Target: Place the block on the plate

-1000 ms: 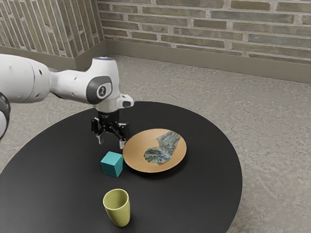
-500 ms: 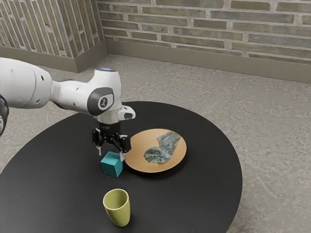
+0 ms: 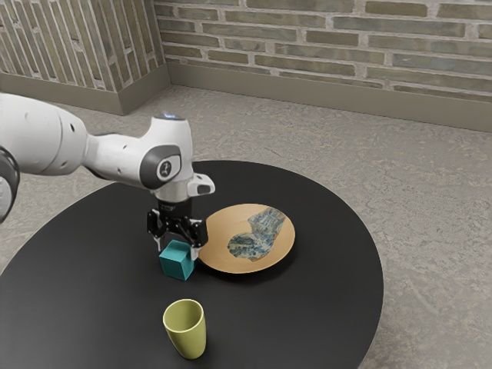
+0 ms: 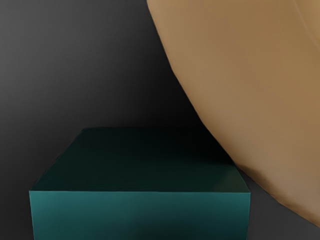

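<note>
Exterior view's got the black two-finger gripper [image 3: 177, 252] lower now, fingers wide around the teal cube-shaped block [image 3: 176, 265]; grip's probably next.

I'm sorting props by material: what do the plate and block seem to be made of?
The plate is perhaps wood or ceramic, smooth and satiny, from its softly shaded tan surface. The block looks like plastic or painted wood, fairly matte, with plain, grainless teal faces.

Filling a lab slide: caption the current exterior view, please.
Open gripper at the teal block beside a tan plate, with a yellow-green cup on the same black table.
</note>
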Robot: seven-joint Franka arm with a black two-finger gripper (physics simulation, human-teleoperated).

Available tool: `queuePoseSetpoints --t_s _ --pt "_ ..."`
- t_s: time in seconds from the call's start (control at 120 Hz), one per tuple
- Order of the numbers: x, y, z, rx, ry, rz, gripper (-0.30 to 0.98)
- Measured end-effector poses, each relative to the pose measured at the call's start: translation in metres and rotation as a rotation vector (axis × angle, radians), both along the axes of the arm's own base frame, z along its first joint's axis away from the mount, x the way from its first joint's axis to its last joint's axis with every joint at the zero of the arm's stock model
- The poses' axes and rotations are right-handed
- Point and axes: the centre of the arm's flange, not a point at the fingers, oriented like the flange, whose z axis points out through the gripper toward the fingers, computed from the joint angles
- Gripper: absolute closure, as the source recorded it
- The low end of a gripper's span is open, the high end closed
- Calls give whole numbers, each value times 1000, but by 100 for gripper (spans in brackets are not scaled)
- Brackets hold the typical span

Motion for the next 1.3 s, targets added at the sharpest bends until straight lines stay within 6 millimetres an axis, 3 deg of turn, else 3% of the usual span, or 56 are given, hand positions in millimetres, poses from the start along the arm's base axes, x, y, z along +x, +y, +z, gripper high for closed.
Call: queuePoseSetpoints --t_s 0.667,0.933,1.067,1.3 --pt "-6 4 -14 -21 22 39 22" --pt "-21 16 -13 -13 41 66 29" --pt "-38 22 6 -11 25 83 31" --pt "-48 31 71 -7 -59 99 32"
